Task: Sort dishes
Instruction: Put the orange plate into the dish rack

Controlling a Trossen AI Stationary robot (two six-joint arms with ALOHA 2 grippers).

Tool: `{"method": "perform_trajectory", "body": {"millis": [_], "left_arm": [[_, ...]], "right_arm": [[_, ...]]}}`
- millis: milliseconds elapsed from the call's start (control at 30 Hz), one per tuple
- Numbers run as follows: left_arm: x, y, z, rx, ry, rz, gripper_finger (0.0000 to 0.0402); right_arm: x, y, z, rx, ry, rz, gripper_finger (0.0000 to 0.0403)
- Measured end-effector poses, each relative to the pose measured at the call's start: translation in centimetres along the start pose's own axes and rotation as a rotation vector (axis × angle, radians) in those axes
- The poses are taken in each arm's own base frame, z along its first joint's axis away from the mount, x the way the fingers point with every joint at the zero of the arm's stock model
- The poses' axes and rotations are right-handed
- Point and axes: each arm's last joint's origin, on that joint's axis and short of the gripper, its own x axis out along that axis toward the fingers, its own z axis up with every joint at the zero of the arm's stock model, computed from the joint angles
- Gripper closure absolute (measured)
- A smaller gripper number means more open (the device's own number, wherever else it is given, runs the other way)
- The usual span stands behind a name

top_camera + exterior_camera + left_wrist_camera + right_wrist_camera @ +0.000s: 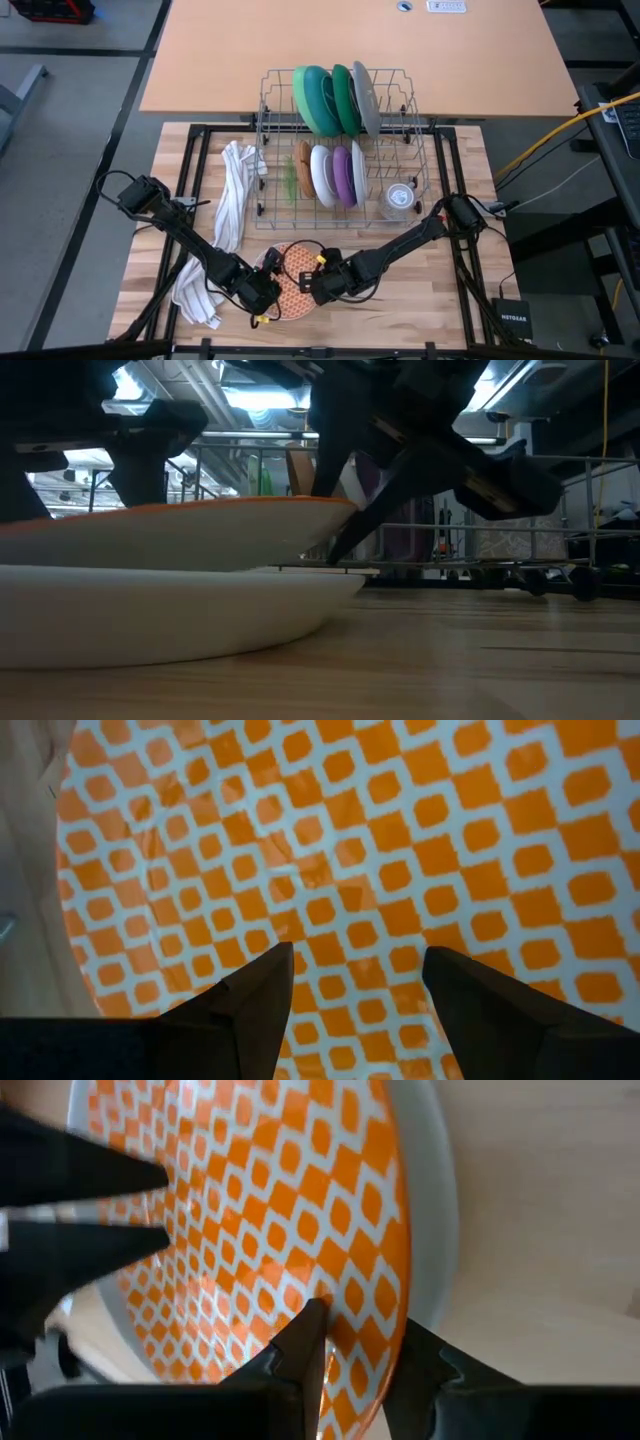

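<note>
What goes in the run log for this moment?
right end effector: part open around orange patterned plate rim, lifting it off white plate | left end effector: open above same plate | rack: other dishes stand

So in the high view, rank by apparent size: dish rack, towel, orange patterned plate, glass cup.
Largest to smallest, as seen from above:
1. dish rack
2. towel
3. orange patterned plate, partly hidden under both arms, so its rank against the towel is less sure
4. glass cup
</note>
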Motion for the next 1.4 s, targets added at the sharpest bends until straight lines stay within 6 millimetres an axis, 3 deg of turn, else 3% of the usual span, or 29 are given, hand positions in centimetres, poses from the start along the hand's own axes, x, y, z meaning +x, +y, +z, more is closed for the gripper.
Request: {"method": "perform_trajectory", "body": {"millis": [167, 400, 700, 900, 1200, 1400], "left_arm": [[0.0, 0.0, 0.0, -0.006, -0.003, -0.007, 0.0178], [-0.1, 0.0, 0.1, -0.007, -0.006, 0.002, 0.0178], [-0.3, -0.1, 0.1, -0.009, -0.013, 0.005, 0.0178], [-2.2, -0.1, 0.2, -0.054, -0.038, -0.002, 0.0183], [-6.3, 1.3, 0.7, -0.138, -0.155, 0.063, 0.0231], [-6.6, 1.5, 0.4, -0.145, -0.142, 0.068, 0.0256]], "right_arm": [[0.0, 0.5, -0.4, -0.070, 0.108, 0.039, 0.0328], [-0.3, 0.8, -0.4, -0.023, 0.116, 0.055, 0.0370], [-0.3, 0.8, -0.5, 0.005, 0.111, 0.056, 0.0371], [-0.2, 1.1, -0.5, 0.004, 0.086, 0.087, 0.0380], [-0.3, 1.6, -0.4, -0.012, 0.076, 0.122, 0.0388], [-0.6, 1.9, -0.4, -0.022, 0.070, 0.128, 0.0388]]}}
